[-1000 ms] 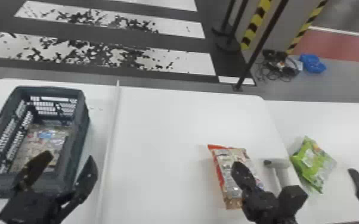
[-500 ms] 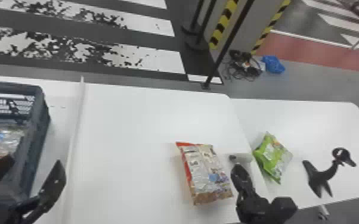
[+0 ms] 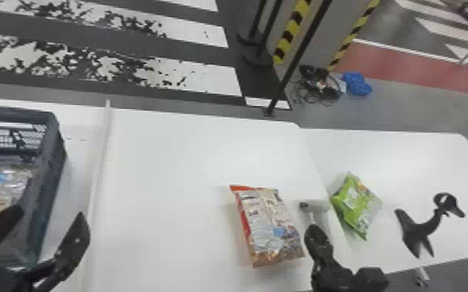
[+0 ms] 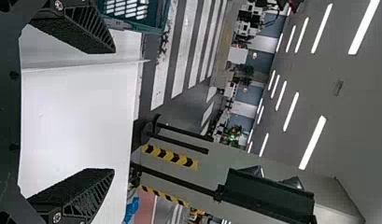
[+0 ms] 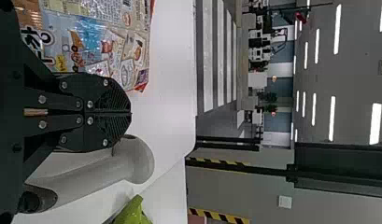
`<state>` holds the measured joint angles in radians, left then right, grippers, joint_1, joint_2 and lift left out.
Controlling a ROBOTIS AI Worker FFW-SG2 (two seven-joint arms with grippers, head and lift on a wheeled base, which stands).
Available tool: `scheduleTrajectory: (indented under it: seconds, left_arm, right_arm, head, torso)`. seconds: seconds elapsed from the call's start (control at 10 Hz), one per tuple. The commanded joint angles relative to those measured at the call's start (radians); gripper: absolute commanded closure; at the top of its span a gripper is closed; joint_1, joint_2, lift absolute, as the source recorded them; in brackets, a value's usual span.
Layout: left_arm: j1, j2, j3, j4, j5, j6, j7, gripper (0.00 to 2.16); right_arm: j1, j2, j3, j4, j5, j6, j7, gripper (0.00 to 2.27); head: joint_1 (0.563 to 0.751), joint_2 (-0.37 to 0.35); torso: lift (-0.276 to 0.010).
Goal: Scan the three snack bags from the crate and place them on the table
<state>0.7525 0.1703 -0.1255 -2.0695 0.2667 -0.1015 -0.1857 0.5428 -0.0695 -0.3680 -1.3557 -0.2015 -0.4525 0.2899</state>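
In the head view, my left gripper is open at the near right side of the dark crate; a snack bag lies inside. On the white table lies a red-edged snack bag. Just right of it is my right gripper, beside a white device. A green snack bag rests farther right. From the left wrist, the left gripper has nothing between its fingers. In the right wrist view, the right gripper is shut and empty, between the printed bag and the white device.
A black curved-neck stand is on the right side of the table surface. A pale raised strip runs between the crate and the red-edged bag. Beyond the table are a black post and a blue bundle on the floor.
The head view has swung right, so crate and bags appear farther left. The right gripper, earlier overlapping the red-edged bag, has shifted right, off it. The left gripper stays near the crate.
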Motion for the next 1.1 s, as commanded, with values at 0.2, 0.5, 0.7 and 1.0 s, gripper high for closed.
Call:
scheduleTrajectory:
  seconds: [0.2, 0.5, 0.7, 1.0]
  left_arm:
    - [0.007, 0.005, 0.003, 0.0, 0.002, -0.007, -0.006, 0.09]
    - [0.008, 0.006, 0.003, 0.0, 0.002, -0.007, -0.008, 0.09]
    - [0.007, 0.006, 0.003, 0.002, 0.002, -0.007, -0.008, 0.09]
    - [0.004, 0.005, 0.004, 0.005, 0.002, -0.007, -0.008, 0.09]
  right_arm:
    - [-0.04, -0.006, 0.017, 0.079, 0.039, -0.008, 0.0, 2.2]
    - [-0.043, -0.007, 0.027, 0.087, 0.051, 0.007, -0.002, 2.2]
    - [-0.037, -0.007, 0.038, 0.087, 0.05, 0.001, 0.002, 2.2]
    - [-0.02, -0.006, 0.026, 0.029, 0.036, -0.076, -0.002, 2.2]
  head:
    - [0.695, -0.35]
    - [0.695, -0.35]
    - [0.695, -0.35]
    - [0.695, -0.35]
  torso:
    - [-0.037]
    - [-0.037]
    - [-0.037]
    - [-0.037]
